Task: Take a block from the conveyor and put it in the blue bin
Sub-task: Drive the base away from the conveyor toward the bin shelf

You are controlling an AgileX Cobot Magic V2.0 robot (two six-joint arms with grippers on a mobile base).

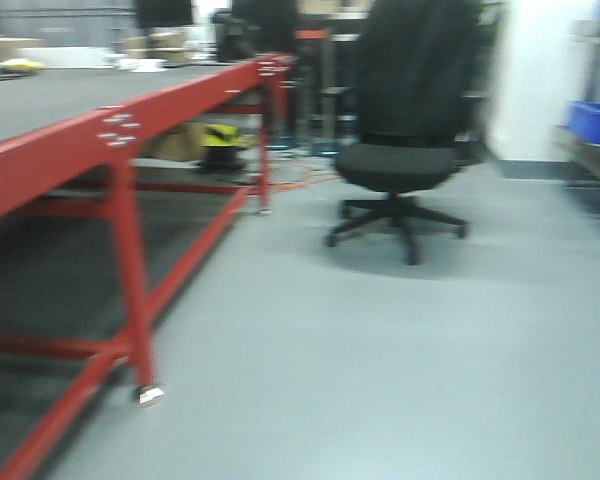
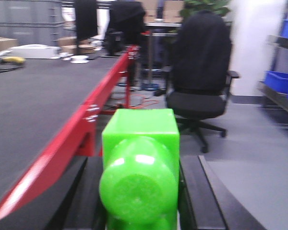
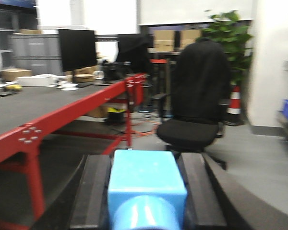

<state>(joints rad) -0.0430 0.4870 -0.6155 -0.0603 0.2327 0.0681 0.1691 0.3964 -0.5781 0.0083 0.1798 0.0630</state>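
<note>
Both claws are loaded: left gripper [image 2: 141, 160] pinches a green block [image 2: 140, 136]; right gripper [image 3: 146, 160] pinches the blue block [image 3: 146, 179]. To their left, conveyor [image 3: 33, 103]; ahead, office chair [image 3: 198, 86].

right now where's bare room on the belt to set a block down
The near stretch of the conveyor belt, inside its red rail, is bare. Its far end is crowded with a yellow item, white pieces and a cardboard box. The floor between frame and office chair is open.

Conveyor [image 2: 33, 110] belt: matt, finely textured fabric. Frame [image 1: 50, 160]: glossy red-painted metal. Block [image 3: 146, 179]: smooth blue plastic. Green block [image 2: 140, 143]: glossy plastic. Chair [image 1: 400, 165]: matt black cloth.
</note>
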